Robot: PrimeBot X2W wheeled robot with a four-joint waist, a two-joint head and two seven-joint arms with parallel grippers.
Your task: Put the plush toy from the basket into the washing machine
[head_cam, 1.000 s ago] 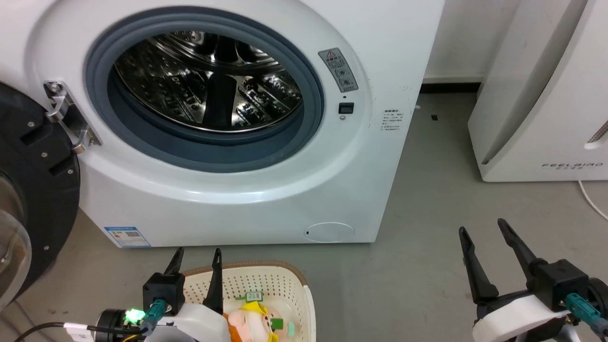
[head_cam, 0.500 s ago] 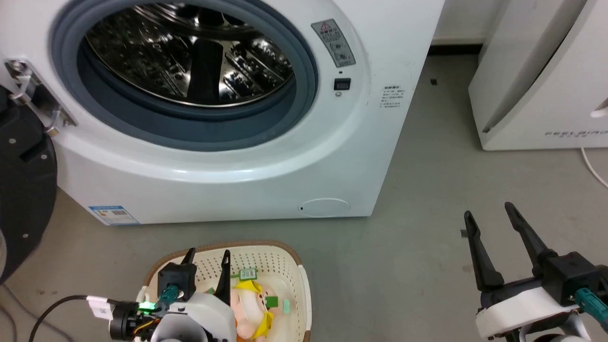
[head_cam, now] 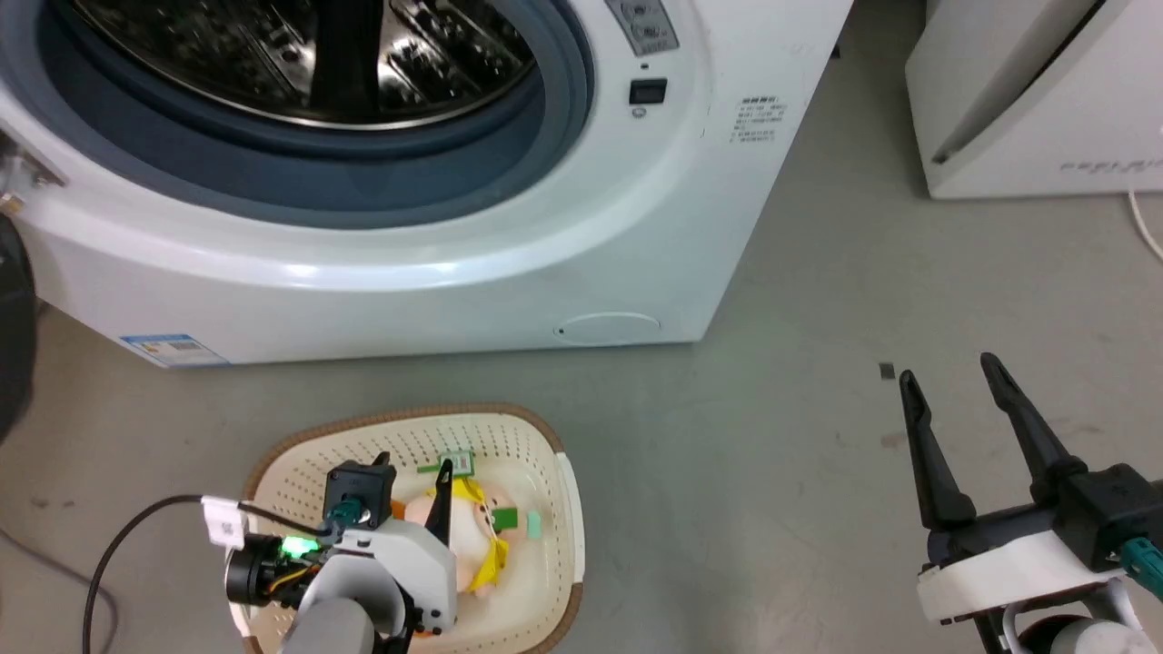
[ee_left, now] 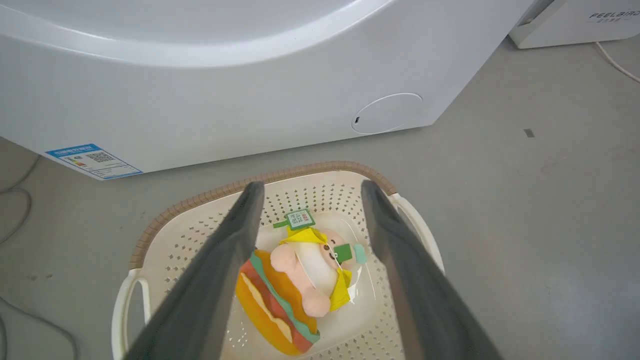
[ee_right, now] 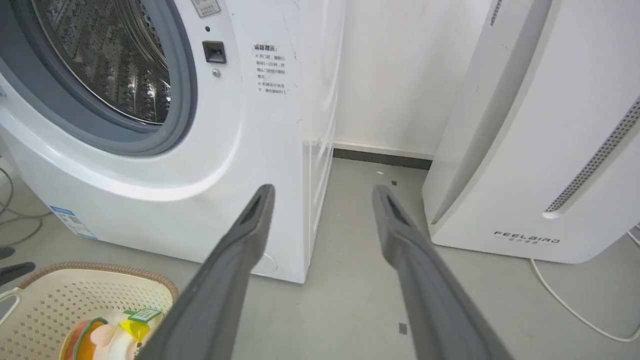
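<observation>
The plush toy (head_cam: 472, 536) lies in the cream basket (head_cam: 409, 416) on the floor, pale pink head up, with its green-edged tag toward the far wall. My left gripper (head_cam: 414, 461) hangs open above the basket. In the left wrist view the plush toy (ee_left: 300, 280) shows between the two fingers (ee_left: 235, 250), untouched, inside the basket (ee_left: 300, 169). The washing machine (head_cam: 454, 227) stands just behind, its steel drum (head_cam: 318, 54) open. My right gripper (head_cam: 949, 368) is open over bare floor at the right, holding nothing. The right wrist view has the right gripper (ee_right: 324, 189), the washing machine (ee_right: 225, 150) and the basket (ee_right: 100, 270).
The plain white FEELBIRD unit (head_cam: 1045, 91) stands at the far right with a white cable (head_cam: 1147, 227) on the floor beside it. The black door (head_cam: 14, 318) swings out at the left edge. A dark cable (head_cam: 100, 563) trails from my left wrist.
The head camera has tilted down, so the whole picture shifted up. My left gripper has come down from the basket's far rim to over the toy, still open. The right gripper stays open.
</observation>
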